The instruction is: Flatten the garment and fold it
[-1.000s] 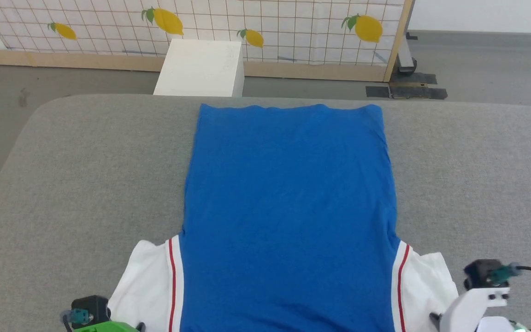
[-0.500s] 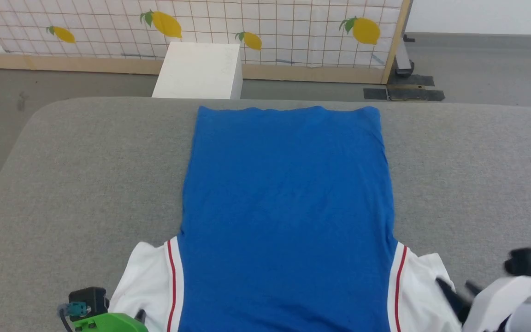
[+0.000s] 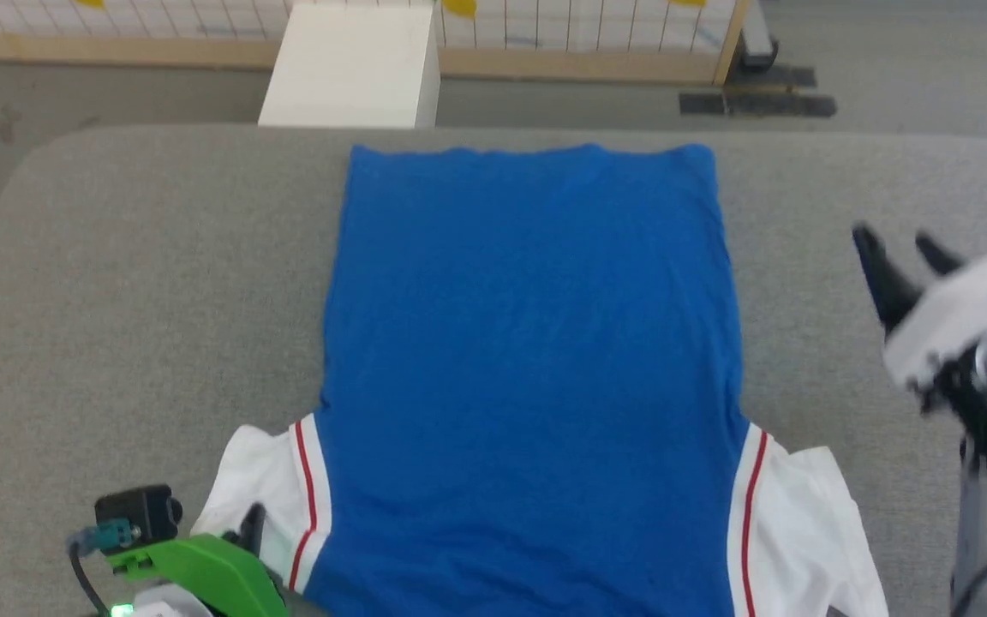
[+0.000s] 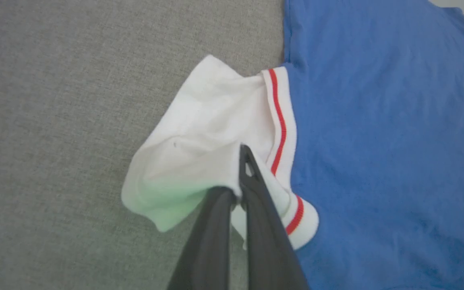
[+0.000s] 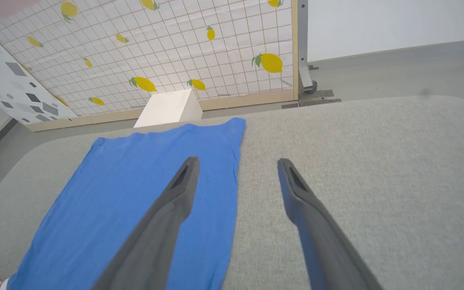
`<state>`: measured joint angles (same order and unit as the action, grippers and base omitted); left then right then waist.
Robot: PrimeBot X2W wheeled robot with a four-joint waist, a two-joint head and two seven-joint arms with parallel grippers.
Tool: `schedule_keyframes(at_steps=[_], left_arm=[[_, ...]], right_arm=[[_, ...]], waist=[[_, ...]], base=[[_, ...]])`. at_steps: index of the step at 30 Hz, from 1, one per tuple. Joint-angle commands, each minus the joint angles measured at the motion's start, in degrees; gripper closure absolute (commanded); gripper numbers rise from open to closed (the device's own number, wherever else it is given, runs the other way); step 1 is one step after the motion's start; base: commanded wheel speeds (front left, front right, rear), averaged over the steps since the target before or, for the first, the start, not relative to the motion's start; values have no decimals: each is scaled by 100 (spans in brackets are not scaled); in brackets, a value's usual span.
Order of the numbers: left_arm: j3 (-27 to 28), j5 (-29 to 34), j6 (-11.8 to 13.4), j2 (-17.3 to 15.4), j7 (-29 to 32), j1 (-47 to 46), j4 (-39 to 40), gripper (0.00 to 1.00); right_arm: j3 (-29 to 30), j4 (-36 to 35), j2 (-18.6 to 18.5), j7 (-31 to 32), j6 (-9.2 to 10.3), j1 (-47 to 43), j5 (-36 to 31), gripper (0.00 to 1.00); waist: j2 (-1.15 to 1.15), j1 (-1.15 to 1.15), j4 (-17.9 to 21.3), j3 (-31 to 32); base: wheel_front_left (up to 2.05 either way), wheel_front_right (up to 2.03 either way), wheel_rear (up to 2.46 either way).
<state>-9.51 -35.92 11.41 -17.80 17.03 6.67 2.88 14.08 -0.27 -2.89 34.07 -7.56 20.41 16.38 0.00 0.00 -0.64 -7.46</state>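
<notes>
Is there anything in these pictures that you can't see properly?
- Head view: the shirt's near end, past the sleeves, is cut off by the bottom edge.
- Head view: the right end effector is blurred, so its fingers look smeared.
- Left wrist view: the left end effector is shut on the white sleeve, and a fold covers one fingertip.
- Head view: the white box's bottom is hidden behind the table.

The head camera looks steeply down on the garment (image 3: 528, 343). The left wrist camera sits close over one sleeve (image 4: 199, 133); the right one faces forward across the same cloth.
</notes>
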Motion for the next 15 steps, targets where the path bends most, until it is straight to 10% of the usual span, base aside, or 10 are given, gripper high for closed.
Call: schedule_keyframes(at_steps=[1, 15], left_arm=[[52, -55, 39, -47, -8, -161, 153, 100], [135, -396, -127, -46, 60, -390, 1311, 100]], right_arm=[[-37, 198, 1, 50, 8, 459, -204, 0], [324, 2178, -128, 1189, 8, 3841, -2267, 0]], waist=[[0, 0, -212, -663], [0, 0, -874, -2531]], base=[[0, 0, 0], [0, 0, 0]])
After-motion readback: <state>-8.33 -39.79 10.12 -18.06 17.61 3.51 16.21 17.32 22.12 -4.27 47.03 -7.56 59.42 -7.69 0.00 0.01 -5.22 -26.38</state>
